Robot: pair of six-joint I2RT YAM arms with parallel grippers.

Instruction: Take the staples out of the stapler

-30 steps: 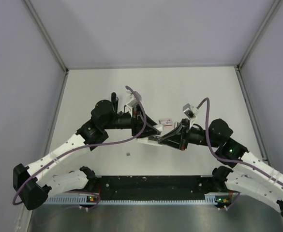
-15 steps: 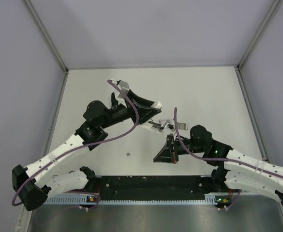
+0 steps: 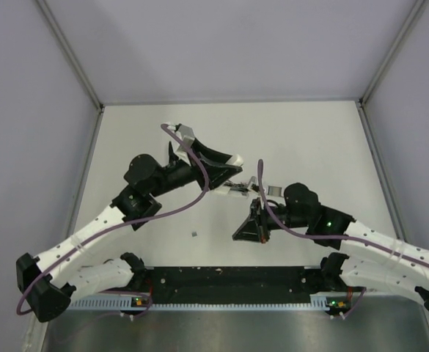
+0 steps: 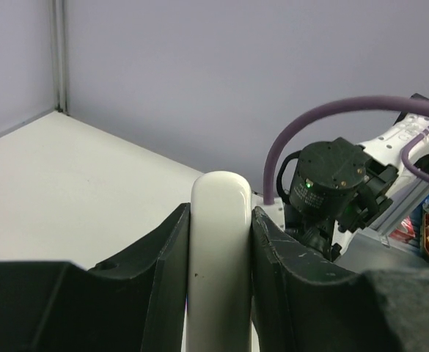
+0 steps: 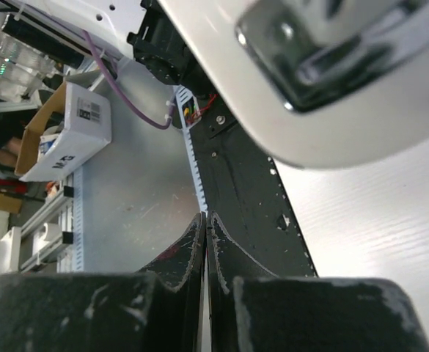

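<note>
Overhead: the left pincer [image 3: 226, 164] grips the stapler [image 3: 234, 188] above the counter [image 3: 309, 139]. Its white end points right, with a grey metal part below.
Left wrist: its rounded white bar runs lengthwise between the fingers.
Right wrist: the right pincer [image 5: 205, 220] is closed and empty, under the stapler's white, chrome-fitted shell.

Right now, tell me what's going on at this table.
The left arm has its jaws shut on a white bar, holding it up off the table. Under its end, between the two arms, what looks like the stapler hangs open. The right arm sits close by with its jaws shut and empty. A small grey speck, maybe a staple, lies on the table near the bases.
</note>
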